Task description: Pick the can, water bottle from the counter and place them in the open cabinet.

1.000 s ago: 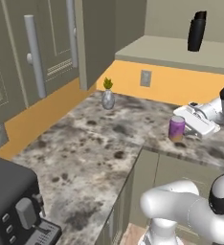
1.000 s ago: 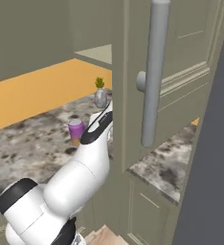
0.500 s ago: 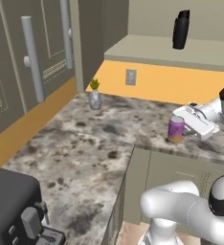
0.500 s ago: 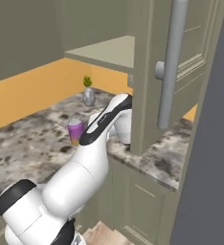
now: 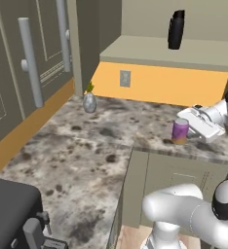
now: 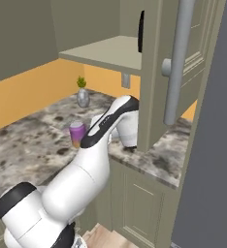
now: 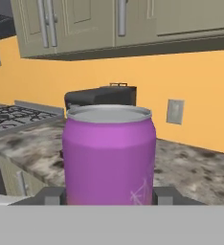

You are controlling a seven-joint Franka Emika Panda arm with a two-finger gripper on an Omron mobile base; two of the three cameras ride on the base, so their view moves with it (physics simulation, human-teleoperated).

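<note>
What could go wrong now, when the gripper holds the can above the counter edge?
The gripper is shut on the can low on its body, so it may tilt when carried. The open cabinet door hangs close by the arm. The water bottle already stands on the shelf and could be knocked.

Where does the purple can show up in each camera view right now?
Left base view: can right of centre, held above the counter's near edge.
Right base view: left of centre, behind the arm.
Hand view: centre, close up.
Shared landmark: the grey vase by the orange wall.
</note>
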